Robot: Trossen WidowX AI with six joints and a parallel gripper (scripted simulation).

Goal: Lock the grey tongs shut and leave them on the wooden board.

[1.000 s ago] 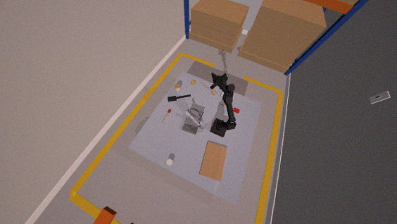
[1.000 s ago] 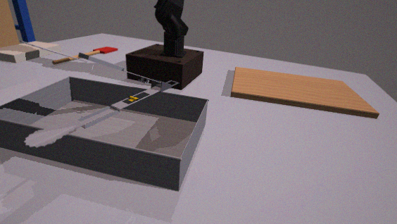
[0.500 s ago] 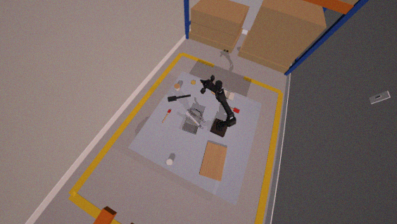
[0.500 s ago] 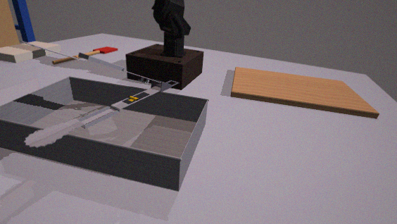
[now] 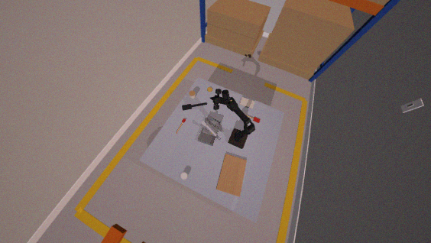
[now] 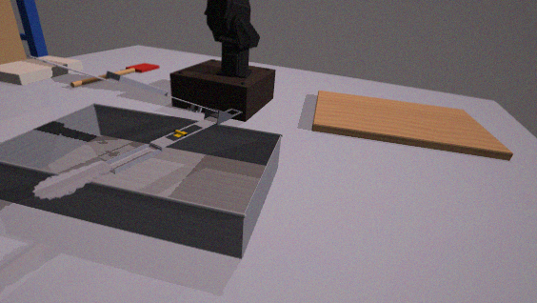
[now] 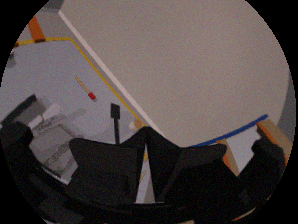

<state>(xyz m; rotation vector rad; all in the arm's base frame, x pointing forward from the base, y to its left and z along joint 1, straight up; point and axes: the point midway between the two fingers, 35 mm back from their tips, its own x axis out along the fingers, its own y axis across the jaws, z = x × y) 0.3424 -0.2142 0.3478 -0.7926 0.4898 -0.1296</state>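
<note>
The grey tongs (image 5: 209,127) (image 6: 135,156) lie open across the roasting tin (image 5: 206,139) (image 6: 190,218). In the exterior view the hinge end is over the tin's far rim near the arm base, one arm reaches over the near wall, and the other reaches away beyond the tin. A small yellow part shows near the hinge. The wooden board (image 5: 231,175) (image 6: 395,124) is bare. My gripper (image 5: 212,99) (image 7: 147,129) is shut and empty, raised beyond the tin at the table's back part, apart from the tongs. The exterior view does not show it.
A black-headed tool (image 5: 186,107) (image 7: 115,111) and a red-tipped stick (image 5: 183,121) (image 7: 91,95) lie left of the tin. A red-headed tool (image 5: 256,119) (image 6: 145,68) and pale blocks (image 5: 247,102) (image 6: 26,71) lie behind the arm base. A white cylinder (image 5: 184,176) stands near the front.
</note>
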